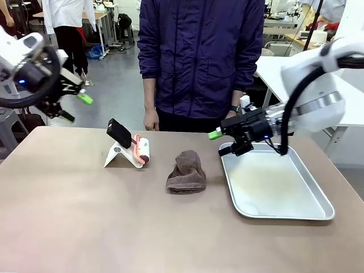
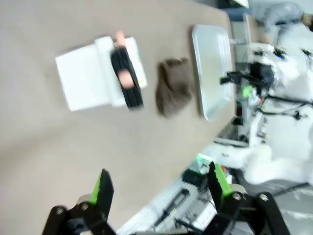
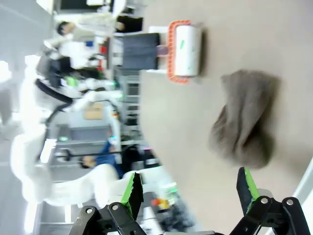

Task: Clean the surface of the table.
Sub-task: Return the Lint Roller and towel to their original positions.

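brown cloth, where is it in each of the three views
Front: cloth centre, between the lint roller and the tray.
Left wrist: cloth upper middle, beside the tray.
Right wrist: cloth right of centre.
Shared landmark: the lint roller next to it.

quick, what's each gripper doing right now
Left gripper: open, holding nothing, off the table's left end.
Right gripper: open, holding nothing, above the tray's far edge.
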`<act>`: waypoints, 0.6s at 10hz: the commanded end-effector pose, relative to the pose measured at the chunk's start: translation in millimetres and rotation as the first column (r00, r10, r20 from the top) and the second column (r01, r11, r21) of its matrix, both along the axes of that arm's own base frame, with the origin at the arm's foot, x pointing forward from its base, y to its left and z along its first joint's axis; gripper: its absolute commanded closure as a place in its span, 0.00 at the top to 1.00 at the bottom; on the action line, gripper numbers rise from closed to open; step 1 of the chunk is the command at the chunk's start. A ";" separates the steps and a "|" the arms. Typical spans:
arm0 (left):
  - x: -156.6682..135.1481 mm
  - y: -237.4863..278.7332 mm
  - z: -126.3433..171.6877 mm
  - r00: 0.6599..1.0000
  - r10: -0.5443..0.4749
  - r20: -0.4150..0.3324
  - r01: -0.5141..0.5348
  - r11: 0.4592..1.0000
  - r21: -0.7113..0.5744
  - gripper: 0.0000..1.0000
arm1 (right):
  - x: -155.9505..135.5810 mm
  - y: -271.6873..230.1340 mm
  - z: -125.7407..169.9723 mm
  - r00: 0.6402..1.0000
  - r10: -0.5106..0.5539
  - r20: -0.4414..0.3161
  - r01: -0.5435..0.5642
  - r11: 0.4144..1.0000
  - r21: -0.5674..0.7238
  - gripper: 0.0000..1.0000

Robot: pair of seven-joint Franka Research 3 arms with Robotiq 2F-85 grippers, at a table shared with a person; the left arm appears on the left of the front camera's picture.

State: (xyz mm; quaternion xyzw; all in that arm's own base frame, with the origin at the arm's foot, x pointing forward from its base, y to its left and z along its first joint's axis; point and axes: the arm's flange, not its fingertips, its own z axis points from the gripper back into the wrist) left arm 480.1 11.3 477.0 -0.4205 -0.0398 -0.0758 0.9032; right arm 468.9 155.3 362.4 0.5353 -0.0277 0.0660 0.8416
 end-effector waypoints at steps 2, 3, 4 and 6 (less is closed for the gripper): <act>-59.4 40.1 -29.3 0.991 0.133 0.025 -0.126 0.975 -0.185 1.00 | -49.4 -46.5 26.5 0.983 -0.107 -0.149 0.133 0.975 0.180 1.00; -70.8 49.0 -38.0 0.987 0.159 0.022 -0.149 0.959 -0.240 1.00 | -55.8 -57.1 30.3 0.978 -0.143 -0.154 0.170 0.968 0.183 1.00; -78.7 60.4 -48.2 0.978 0.203 0.043 -0.179 0.932 -0.315 1.00 | -59.9 -71.9 33.7 0.968 -0.181 -0.177 0.217 0.952 0.214 1.00; -72.7 69.3 -56.1 0.939 0.342 0.041 -0.292 0.855 -0.429 1.00 | -62.7 -85.5 32.8 0.959 -0.207 -0.194 0.252 0.936 0.247 1.00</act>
